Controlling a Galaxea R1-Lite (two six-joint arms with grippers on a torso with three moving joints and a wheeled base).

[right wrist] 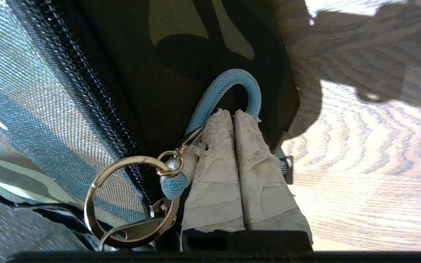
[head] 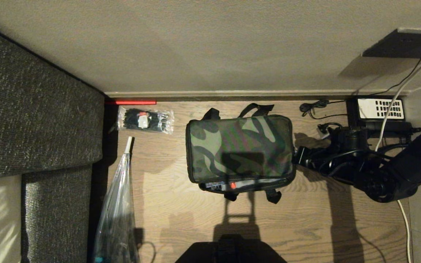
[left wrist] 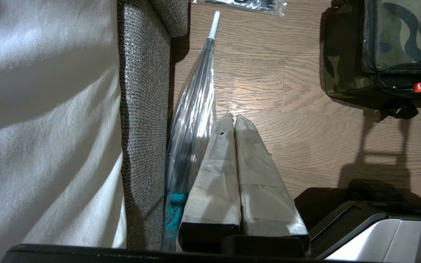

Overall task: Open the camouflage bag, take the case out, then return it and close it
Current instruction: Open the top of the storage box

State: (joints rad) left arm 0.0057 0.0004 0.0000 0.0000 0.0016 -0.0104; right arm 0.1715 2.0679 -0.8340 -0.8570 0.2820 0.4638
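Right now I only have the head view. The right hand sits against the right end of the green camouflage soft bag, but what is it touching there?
Observer: The right hand has its taped fingers shut. A light blue mesh cord loop arches around their tips. I cannot tell whether it is pinched.
Operator: What is that loop attached to?
Observer: It clips to a gold-coloured metal key ring beside the black zipper of the camouflage bag.
Operator: And the left hand?
Observer: The left hand is shut, above the wooden floor next to a clear folded umbrella.
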